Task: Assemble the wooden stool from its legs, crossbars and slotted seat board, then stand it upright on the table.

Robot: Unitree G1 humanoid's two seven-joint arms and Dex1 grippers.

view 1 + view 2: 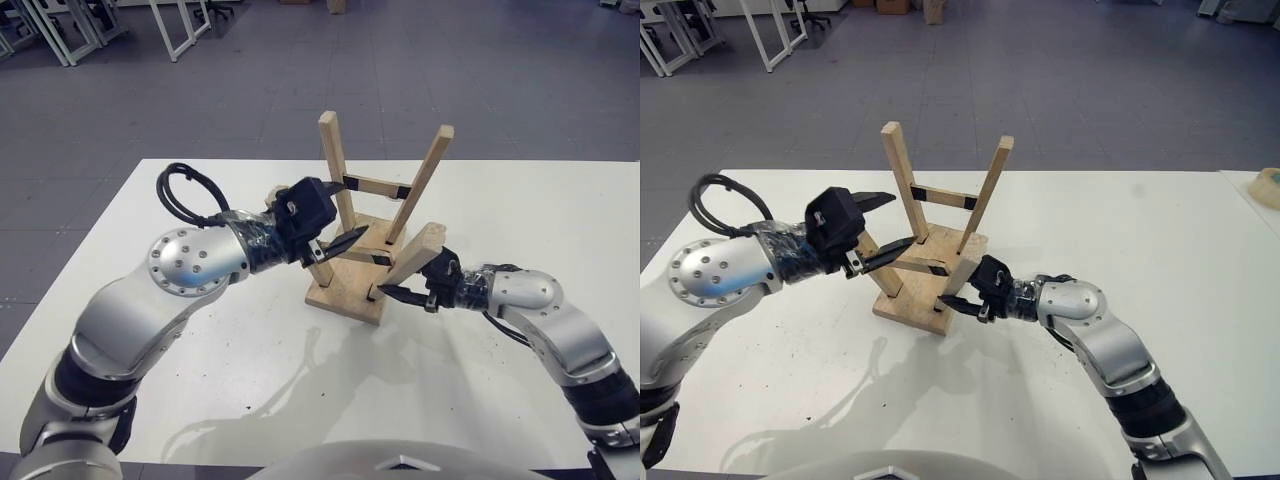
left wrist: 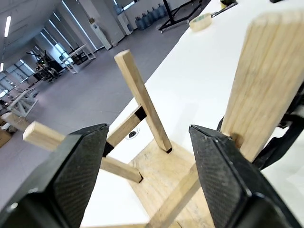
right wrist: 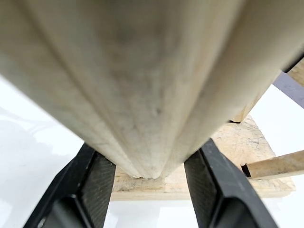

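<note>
Stool [image 1: 375, 187] lay inverted on the table [image 1: 520, 200]; right gripper [image 1: 398, 292] clamped its nearest leg [image 1: 416, 254] just above the seat board [image 1: 345, 298], left gripper [image 1: 352, 208] gaped wide beside the far left leg [image 1: 333, 150].

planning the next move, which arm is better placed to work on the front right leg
Right, probably: the right gripper is shut on the front right leg by the seat board; the left gripper is open, holding nothing.

Pale, unvarnished matt wooden stool [image 1: 342, 296] on smooth white table [image 1: 520, 210].
</note>
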